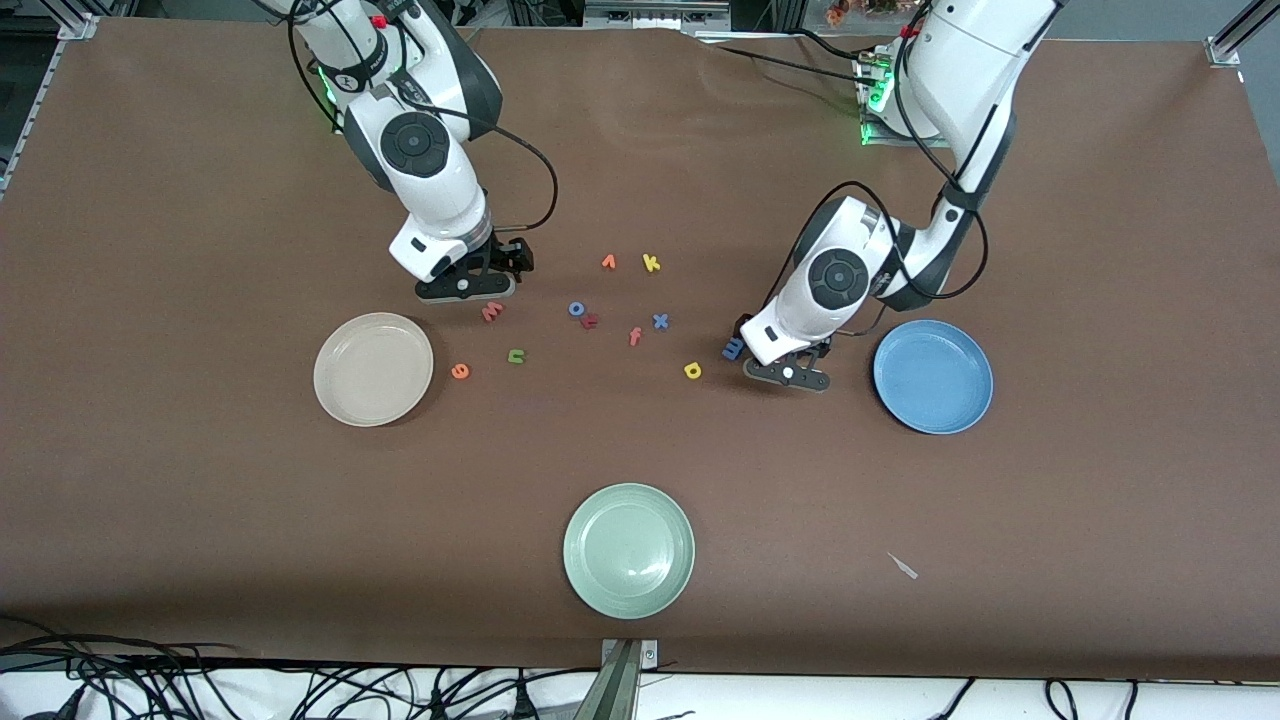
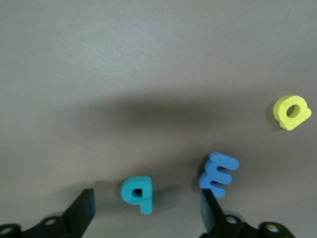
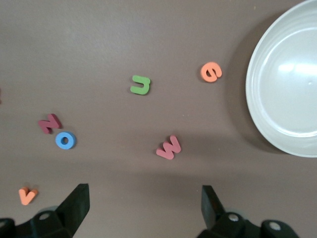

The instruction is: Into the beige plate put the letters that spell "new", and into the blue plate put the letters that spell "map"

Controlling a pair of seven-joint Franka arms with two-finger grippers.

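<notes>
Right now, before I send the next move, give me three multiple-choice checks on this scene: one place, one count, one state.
1. What lies between the left gripper's jaws?
A. teal p
B. yellow a
C. blue x

2. How many plates are on the table?
A. two
B. three
C. four

3. How do the right gripper's jaws stand?
A. shut on the w
B. shut, holding nothing
C. open, holding nothing

Answers:
1. A: the teal p sits between the fingers.
2. B: beige plate, blue plate, green plate.
3. C: the fingers stand apart, the pinkish-red w untouched.
</notes>
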